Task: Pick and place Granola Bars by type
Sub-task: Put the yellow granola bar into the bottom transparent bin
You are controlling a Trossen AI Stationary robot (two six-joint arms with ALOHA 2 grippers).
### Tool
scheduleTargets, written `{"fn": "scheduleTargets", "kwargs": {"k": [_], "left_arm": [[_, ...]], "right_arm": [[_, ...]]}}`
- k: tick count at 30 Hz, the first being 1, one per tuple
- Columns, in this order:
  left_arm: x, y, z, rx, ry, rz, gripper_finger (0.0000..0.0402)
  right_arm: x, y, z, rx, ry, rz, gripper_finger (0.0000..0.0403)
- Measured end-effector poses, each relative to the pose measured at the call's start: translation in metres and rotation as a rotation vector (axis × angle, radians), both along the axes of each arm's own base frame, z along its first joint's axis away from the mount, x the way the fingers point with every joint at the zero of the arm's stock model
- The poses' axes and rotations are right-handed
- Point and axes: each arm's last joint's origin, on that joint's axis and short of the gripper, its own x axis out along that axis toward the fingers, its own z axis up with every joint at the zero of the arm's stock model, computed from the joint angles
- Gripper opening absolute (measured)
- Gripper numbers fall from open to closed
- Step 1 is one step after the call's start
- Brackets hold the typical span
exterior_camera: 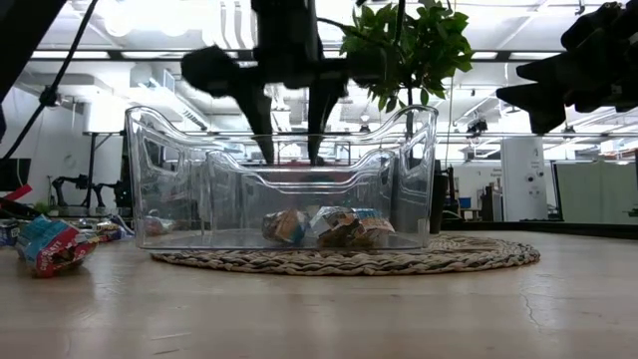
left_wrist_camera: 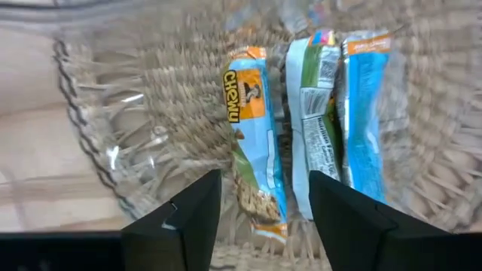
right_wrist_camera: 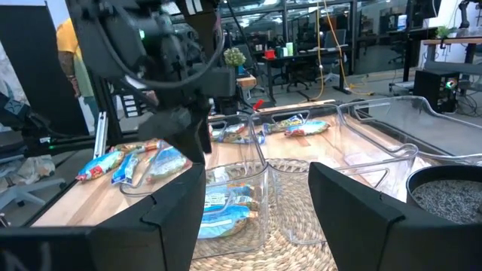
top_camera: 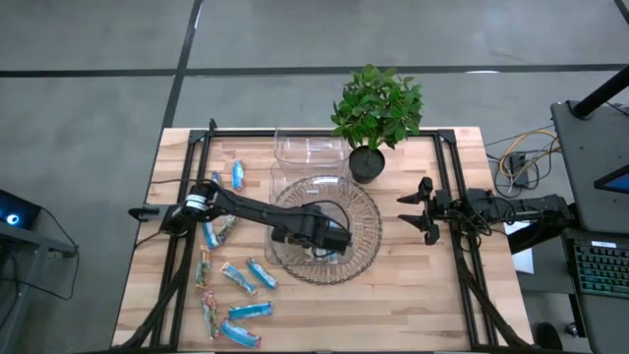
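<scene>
My left gripper (top_camera: 339,239) (left_wrist_camera: 263,218) hangs open over the clear container (top_camera: 295,197) that stands on the round woven mat (top_camera: 371,231). In the low view its fingers (exterior_camera: 267,125) reach down past the container's rim and touch nothing. Three blue granola bars (left_wrist_camera: 256,143) (exterior_camera: 339,227) lie side by side on the container's floor below it. Several more bars (top_camera: 237,277) lie loose on the table's left part. My right gripper (top_camera: 415,209) (right_wrist_camera: 256,226) waits open near the table's right edge.
A second clear container (top_camera: 310,147) stands at the far edge, just behind the first. A potted plant (top_camera: 367,162) stands beside it at the far right of the mat. Black frame rails (top_camera: 457,246) run along the table's left and right sides.
</scene>
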Motion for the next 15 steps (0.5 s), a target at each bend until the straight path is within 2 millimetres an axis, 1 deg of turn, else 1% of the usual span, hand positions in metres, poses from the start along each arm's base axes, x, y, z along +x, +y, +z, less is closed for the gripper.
{"fn": "scheduleTargets", "kwargs": {"k": [4,9,12,15], "left_arm": [[-0.002,0.001,0.023,0.019,-0.011,0.001,0.0182],[-0.012,0.003,0.050,0.025,-0.024,-0.019,0.0181],[-0.024,0.006,0.057,0.032,0.011,-0.022,0.0181],[-0.039,0.008,0.058,0.033,0.037,-0.011,0.0181]], "right_arm": [[0.000,0.000,0.000,0.000,0.000,0.000,0.0224],[0.000,0.000,0.000,0.000,0.000,0.000,0.0224],[0.000,0.000,0.000,0.000,0.000,0.000,0.0224],[0.000,0.000,0.000,0.000,0.000,0.000,0.0224]]}}
